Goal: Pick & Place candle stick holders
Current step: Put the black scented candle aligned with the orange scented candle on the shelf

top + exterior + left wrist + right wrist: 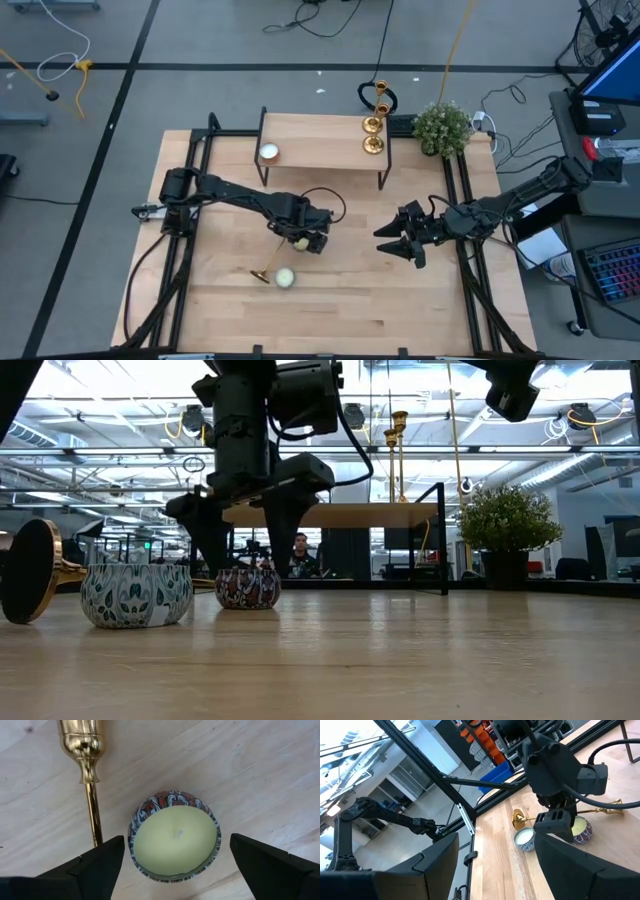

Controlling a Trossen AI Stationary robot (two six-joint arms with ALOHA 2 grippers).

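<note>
We see the left gripper [300,240] just left of centre in the high view, hanging directly over a small candle tin with a reddish patterned wall [174,835]; its fingers [100,865] stand wide apart on either side of the tin's pale green wax, gripping nothing. In the low view the same fingers straddle that tin [247,588] without touching it, as far as we can tell. Just beside the tin, in the left part of the left wrist view, a fallen gold candle stick holder [88,775] lies flat on the wooden table [400,300]; in the high view it appears lower left of centre [266,268], its base next to a second tin with a teal pattern [136,595]. Two more candle stick holders [374,122] stand upright on the raised shelf [320,150] at upper centre, with a white candle [269,153] at the shelf's left end and a potted plant [442,127] to its right. The right gripper [400,242] waits right of centre, fingers parted and empty.
</note>
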